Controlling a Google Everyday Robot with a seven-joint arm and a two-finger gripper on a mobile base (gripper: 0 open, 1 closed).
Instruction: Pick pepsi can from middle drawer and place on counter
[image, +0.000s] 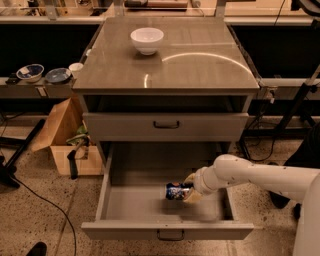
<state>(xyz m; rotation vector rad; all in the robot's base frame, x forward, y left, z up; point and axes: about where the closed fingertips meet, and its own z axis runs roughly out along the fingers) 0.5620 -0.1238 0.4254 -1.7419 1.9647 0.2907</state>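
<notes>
We are observing the pepsi can (175, 191) held on its side inside the middle drawer (135, 205), right of centre and nearer the front edge than the back. The drawer is standing fully pulled out.

The gripper (189, 189) is sitting directly at the can's right end, touching it. One pale finger (190, 178) is showing above that end and the other below it, so we are reading the gripper as closed around the can and holding nothing else. The can is hanging just clear of the drawer floor. The white arm (250, 175) is reaching in over the drawer's right edge.

The counter (200, 70) is lying well above the can. A white bowl (147, 40) is standing on it near the back edge, left of centre. The upper drawer front (125, 126) is sitting shut between the counter and the open drawer.
</notes>
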